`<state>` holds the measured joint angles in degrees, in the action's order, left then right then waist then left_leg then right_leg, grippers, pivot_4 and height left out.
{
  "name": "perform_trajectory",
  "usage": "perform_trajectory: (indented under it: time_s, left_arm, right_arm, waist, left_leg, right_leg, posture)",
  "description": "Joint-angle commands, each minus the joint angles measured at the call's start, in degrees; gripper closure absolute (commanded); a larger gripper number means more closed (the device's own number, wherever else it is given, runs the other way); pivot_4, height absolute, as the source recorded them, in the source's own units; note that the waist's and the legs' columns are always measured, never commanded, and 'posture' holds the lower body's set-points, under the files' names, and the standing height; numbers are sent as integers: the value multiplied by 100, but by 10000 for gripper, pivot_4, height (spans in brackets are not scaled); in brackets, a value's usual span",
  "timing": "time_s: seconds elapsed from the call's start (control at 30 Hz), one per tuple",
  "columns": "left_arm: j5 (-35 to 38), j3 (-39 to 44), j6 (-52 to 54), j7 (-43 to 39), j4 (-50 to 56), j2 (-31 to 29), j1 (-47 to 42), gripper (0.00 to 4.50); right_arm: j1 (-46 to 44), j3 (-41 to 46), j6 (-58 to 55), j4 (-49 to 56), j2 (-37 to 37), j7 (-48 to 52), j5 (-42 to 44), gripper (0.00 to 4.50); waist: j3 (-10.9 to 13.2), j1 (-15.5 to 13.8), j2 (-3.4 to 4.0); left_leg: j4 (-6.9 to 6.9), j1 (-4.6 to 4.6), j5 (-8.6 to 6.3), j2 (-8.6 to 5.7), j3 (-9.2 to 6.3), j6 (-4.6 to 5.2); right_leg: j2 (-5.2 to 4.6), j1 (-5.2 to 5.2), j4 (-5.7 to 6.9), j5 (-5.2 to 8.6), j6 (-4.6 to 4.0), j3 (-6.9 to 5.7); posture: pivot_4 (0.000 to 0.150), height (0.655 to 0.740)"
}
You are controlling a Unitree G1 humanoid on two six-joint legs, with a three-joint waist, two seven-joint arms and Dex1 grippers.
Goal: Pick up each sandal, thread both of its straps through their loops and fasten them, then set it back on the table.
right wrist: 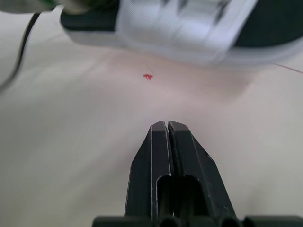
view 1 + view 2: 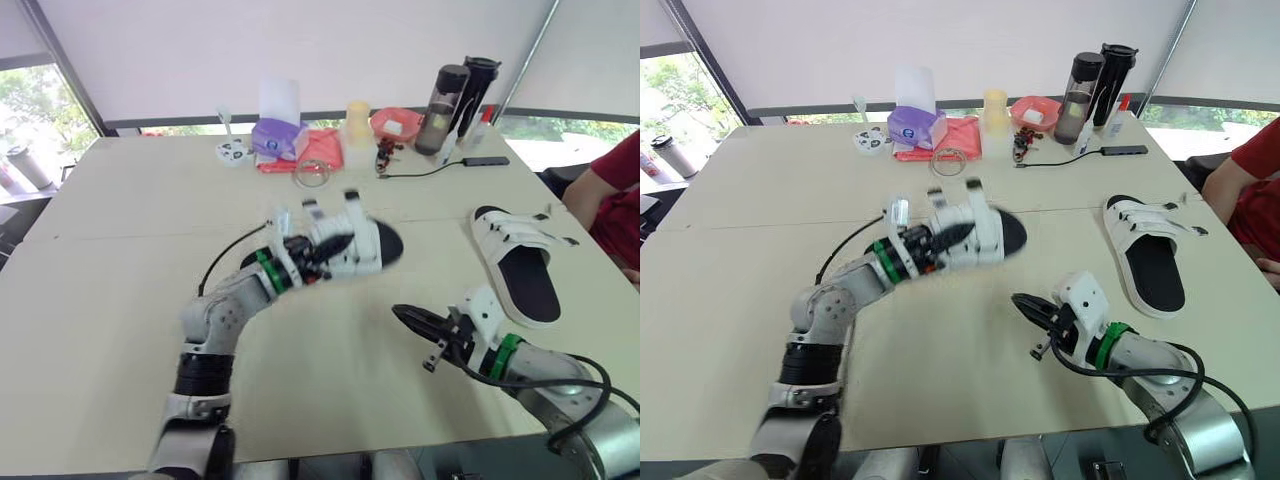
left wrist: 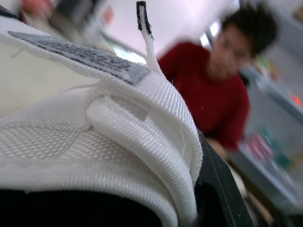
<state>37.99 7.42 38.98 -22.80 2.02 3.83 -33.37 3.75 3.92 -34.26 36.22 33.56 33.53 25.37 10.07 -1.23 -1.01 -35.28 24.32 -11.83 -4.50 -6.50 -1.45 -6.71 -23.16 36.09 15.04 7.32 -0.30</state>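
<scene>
Left claw (image 2: 328,249) grips a white-strapped, black-soled sandal (image 2: 368,246) lifted over the middle of the beige table (image 2: 120,240), while the right claw (image 2: 404,317), pinched shut and empty, should probably open to catch a loose strap tip (image 3: 143,21).

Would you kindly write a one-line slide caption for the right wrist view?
Shut right gripper points across the table toward the white sandal just ahead.
</scene>
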Motion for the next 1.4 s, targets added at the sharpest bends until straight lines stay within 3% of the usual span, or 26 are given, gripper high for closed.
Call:
perform_trajectory:
  time_s: [0.03, 0.17, 0.3, 0.53, 0.7, 0.87, 0.9, 1.13, 1.23, 1.4]
  left_arm:
    - [-346, 263, -844, 950, -112, 424, -327, 44459]
    - [-691, 706, -1889, 2093, -831, 857, -702, 44459]
    - [-400, 1177, -2936, 2781, -1584, 1258, -1064, 44459]
    - [53, 1490, -3844, 2418, -3333, 1222, -1506, 44459]
    - [556, 1707, -3752, 2259, -3784, 1179, -1523, 44459]
    - [565, 1655, -3739, 2301, -4025, 1119, -1446, 44459]
    - [571, 1635, -3697, 2276, -4024, 1113, -1428, 35682]
    - [632, 1477, -3382, 2478, -3410, 1124, -1084, 1495]
    - [929, 1000, -2154, 3053, -1676, 986, -244, 274]
    - [1307, 603, -565, 3999, 352, 576, 841, 274]
  right_arm:
    - [-293, -103, 232, -200, -50, -17, -146, 45000]
    - [-585, -44, 458, -575, -83, -59, -310, 45000]
    - [-614, -66, 582, -686, -112, -76, -386, 45000]
    - [-688, -201, 617, -763, -220, -86, -457, 45000]
    - [-690, -205, 719, -845, -195, -67, -558, 45000]
    - [-646, -226, 765, -840, -245, -93, -602, 45000]
    - [-632, -242, 777, -838, -259, -98, -618, 45000]
    - [-570, -286, 849, -859, -319, -93, -681, 45000]
    - [-474, -262, 897, -881, -307, -58, -687, 45000]
    - [-161, -226, 918, -795, -290, 5, -657, 45000]
  waist:
    - [0, -7, 0]
    - [0, -12, -1]
    - [4, -60, -8]
    - [7, -131, -13]
    - [7, -95, -13]
    - [6, -110, -11]
    - [6, -109, -11]
    - [6, -95, -11]
    - [5, -28, -8]
    - [2, -13, -5]
  left_leg:
    - [0, 0, 0, -1, 1, 0]
    - [-1, -2, 0, -2, 6, 0]
    - [-1, -1, 0, -2, 4, 1]
    - [-34, 11, -4, -40, -5, 8]
    - [-47, 10, -8, -52, -11, 15]
    - [-58, 8, -9, -53, -15, 18]
    - [-64, 8, -11, -54, -15, 21]
    - [-74, 4, -12, -54, -15, 23]
    - [-71, 2, -14, -52, -14, 25]
    - [-72, 3, -16, -50, -22, 28]
  right_leg:
    - [1, 0, 0, -4, 7, 0]
    - [3, 0, 1, -9, 16, 0]
    - [6, 0, 1, -11, 19, 0]
    - [2, 13, -1, -20, 37, -2]
    - [-4, 17, 1, -25, 46, 4]
    - [-4, 26, 4, -25, 47, 3]
    - [-4, 30, 3, -25, 48, 3]
    - [-3, 37, 5, -29, 54, 3]
    - [-3, 35, 7, -29, 54, 9]
    - [-4, 36, 12, -29, 54, 16]
  posture:
    - [1500, 7400]
    - [1500, 7400]
    - [1500, 7400]
    - [1500, 7400]
    - [1500, 7400]
    - [1500, 7400]
    - [1500, 7400]
    - [1500, 7400]
    - [1500, 7400]
    - [1500, 7400]
